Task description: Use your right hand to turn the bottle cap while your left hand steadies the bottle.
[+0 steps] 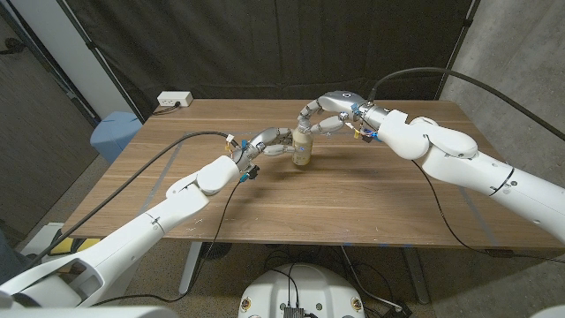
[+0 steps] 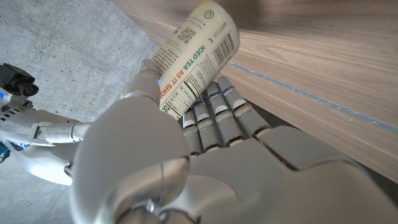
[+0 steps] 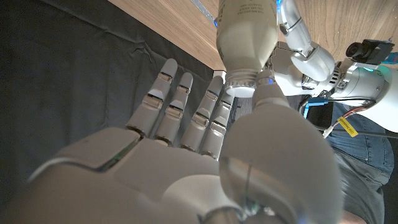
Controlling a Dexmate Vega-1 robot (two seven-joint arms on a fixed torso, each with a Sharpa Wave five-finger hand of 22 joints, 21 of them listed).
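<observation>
Your wooden table (image 1: 353, 203) is the biggest thing here, and the bottle (image 1: 302, 147) stands upright on it, near the middle and a bit toward the far side.

Your left hand (image 1: 269, 142) is wrapped around the side of the bottle. In the left wrist view its fingers (image 2: 214, 118) lie along the label and the thumb presses the other side, so this hand is gripping the bottle's body.

Your right hand (image 1: 327, 113) arches over the top of the bottle. In the right wrist view its fingers (image 3: 180, 115) are straight and a little apart, beside the bottle's neck. The thumb tip sits right at the cap (image 3: 239, 89). I cannot tell if the thumb and a finger are really squeezing the cap or only touching it.

The bottle is pale and milky, with a paper label (image 2: 193, 59) that says iced tea. The small cap looks white, with a ridged ring around the neck just by it.
</observation>
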